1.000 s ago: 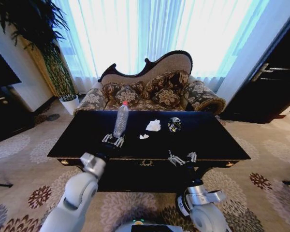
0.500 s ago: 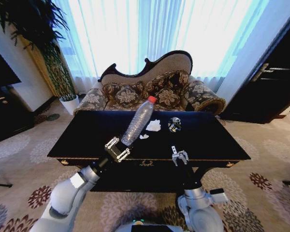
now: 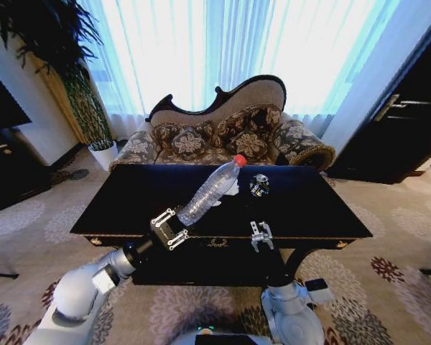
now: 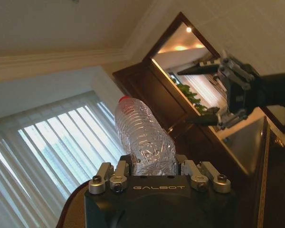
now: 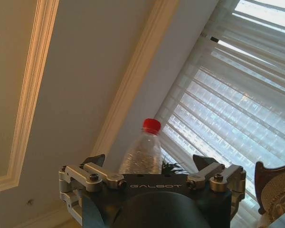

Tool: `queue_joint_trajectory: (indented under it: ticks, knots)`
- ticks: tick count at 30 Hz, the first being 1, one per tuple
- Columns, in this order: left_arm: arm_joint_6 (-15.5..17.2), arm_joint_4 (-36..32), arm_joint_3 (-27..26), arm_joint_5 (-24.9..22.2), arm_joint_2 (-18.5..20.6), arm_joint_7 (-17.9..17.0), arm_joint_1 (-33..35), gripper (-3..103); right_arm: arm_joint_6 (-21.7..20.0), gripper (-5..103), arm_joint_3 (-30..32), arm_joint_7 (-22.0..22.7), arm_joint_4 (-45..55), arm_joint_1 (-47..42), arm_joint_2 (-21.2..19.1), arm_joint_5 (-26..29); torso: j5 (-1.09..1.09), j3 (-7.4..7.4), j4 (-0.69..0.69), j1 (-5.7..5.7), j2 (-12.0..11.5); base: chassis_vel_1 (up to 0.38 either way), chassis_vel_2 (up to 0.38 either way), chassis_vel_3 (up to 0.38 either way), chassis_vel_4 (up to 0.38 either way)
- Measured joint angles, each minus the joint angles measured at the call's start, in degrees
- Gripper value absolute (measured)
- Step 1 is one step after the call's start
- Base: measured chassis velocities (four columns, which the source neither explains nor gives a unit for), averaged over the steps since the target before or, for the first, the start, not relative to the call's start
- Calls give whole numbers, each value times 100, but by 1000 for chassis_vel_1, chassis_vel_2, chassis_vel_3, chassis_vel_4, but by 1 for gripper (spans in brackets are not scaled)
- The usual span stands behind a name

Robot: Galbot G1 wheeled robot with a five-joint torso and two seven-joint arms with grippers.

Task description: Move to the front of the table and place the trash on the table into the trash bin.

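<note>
The left gripper [image 3: 168, 228] is clamped on one clear red-capped plastic bottle [image 3: 210, 190]; the right gripper [image 3: 261, 235] is spread apart above the glossy black gold-trimmed table [image 3: 129, 198], bearing one white paper lump [image 3: 233, 190] and one shiny silver-black bit [image 3: 258, 185].

Black table [image 3: 129, 205] with white paper [image 3: 232, 188], shiny scrap [image 3: 258, 185]

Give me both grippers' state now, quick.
Left gripper: shut on the bottle, lifted over the table.
Right gripper: open, holding nothing.
</note>
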Motion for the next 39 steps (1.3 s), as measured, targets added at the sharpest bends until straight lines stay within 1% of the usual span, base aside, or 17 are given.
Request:
queue_joint_trajectory:
  ticks: [7,11,12,13,14,15,17,18,19,20,21,25,32,37,39]
  knots:
    - [-20,-3,20,86,81,6,-48,42,-5,100,-162,-61,14,-5,65,-84,1,0,0,0,0,0,0,0,0]
    - [87,-2,230,-264,112,38,-19,42,-5,100,-241,-73,-12,6,122,-128,0,0,0,0,0,0,0,0,0]
    - [141,-2,304,-401,121,88,-14,42,-5,100,-255,-73,-18,11,130,-128,1,0,0,0,0,0,0,0,0]
    - [246,7,476,-687,146,244,-28,42,-5,100,-263,-78,-33,27,123,-99,1,0,0,0,0,0,0,0,0]
    - [304,32,589,-837,155,352,-56,42,-5,100,-269,-89,-55,48,106,-57,1,0,0,0,0,0,0,0,0]
    - [304,32,589,-837,155,352,-56,42,-5,100,-269,-89,-55,48,106,-57,1,0,0,0,0,0,0,0,0]
    - [378,129,811,-1122,137,641,-129,42,-7,100,-275,-118,-106,113,77,26,2,0,0,0,0,0,0,0,0]
    - [378,129,811,-1122,137,641,-129,42,-7,100,-275,-118,-106,113,77,26,2,0,0,0,0,0,0,0,0]
    - [384,205,912,-1217,103,788,-162,42,-8,100,-274,-147,-128,140,61,68,2,0,0,0,0,0,0,0,0]
    - [385,249,960,-1243,85,843,-174,42,-9,100,-271,-160,-137,150,54,85,1,0,0,0,0,0,0,0,0]
    - [381,355,1075,-1261,31,974,-195,42,-10,100,-259,-201,-143,166,48,125,1,0,0,0,0,0,0,0,0]
    - [367,448,1216,-1193,-43,1106,-247,42,-10,100,-243,-300,-155,172,70,171,1,0,0,0,0,0,0,0,0]
    - [439,541,1356,-1135,-23,1152,-354,42,2,100,-271,-373,-227,215,74,176,1,0,0,0,0,0,0,0,0]
    - [449,579,1357,-1122,35,1170,-386,42,-1,100,-375,-402,-224,271,106,113,1,0,0,0,0,0,0,0,0]
    - [453,574,1320,-1121,42,1185,-375,42,-1,100,-389,-484,-214,264,120,60,1,0,0,0,0,0,0,0,0]
